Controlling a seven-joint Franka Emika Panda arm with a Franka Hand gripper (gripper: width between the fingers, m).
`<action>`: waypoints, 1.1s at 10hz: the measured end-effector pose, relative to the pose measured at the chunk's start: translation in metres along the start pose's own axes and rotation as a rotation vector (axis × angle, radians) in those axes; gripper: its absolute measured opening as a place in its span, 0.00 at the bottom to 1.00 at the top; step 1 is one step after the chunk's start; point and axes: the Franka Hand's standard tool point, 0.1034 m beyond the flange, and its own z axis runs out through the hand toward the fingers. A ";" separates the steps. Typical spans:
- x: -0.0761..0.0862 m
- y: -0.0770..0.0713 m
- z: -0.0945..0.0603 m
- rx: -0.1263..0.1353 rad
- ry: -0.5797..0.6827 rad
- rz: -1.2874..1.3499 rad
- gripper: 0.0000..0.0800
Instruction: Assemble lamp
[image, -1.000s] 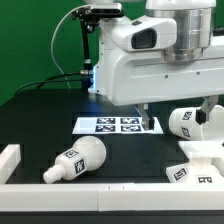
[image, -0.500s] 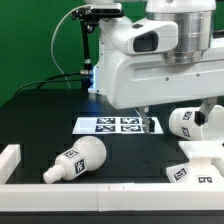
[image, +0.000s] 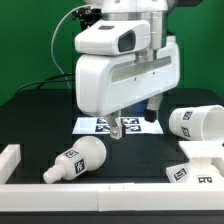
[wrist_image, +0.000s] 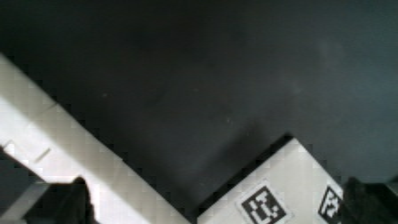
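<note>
The bulb (image: 75, 160) lies on its side on the black table at the exterior view's front left. The shade (image: 195, 122) lies on its side at the right. The base (image: 200, 160) stands in front of the shade at the front right. My gripper (image: 115, 129) hangs well above the table in front of the marker board (image: 135, 125), apart from all three lamp parts. In the wrist view its dark fingers (wrist_image: 54, 203) stand wide apart at the frame's edges with nothing between them, so the gripper (wrist_image: 214, 215) is open and empty. A white corner with two tags (wrist_image: 285, 195) shows there; I cannot tell which piece it is.
A white bracket (image: 10, 158) sits at the exterior view's left edge. A white rail (image: 90, 188) runs along the table's front. A camera stand with cables (image: 85, 45) rises behind the arm. A white diagonal strip (wrist_image: 71, 150) crosses the wrist view.
The arm has swung toward the exterior view's left and the wrist has turned. The gripper moved from beyond the marker board's right end to its right half. The lamp parts have not moved.
</note>
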 end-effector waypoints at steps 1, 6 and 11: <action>-0.001 0.001 0.000 -0.002 -0.003 -0.066 0.87; -0.032 0.000 0.007 -0.047 -0.017 -0.557 0.87; -0.063 0.013 0.011 -0.052 -0.058 -0.998 0.87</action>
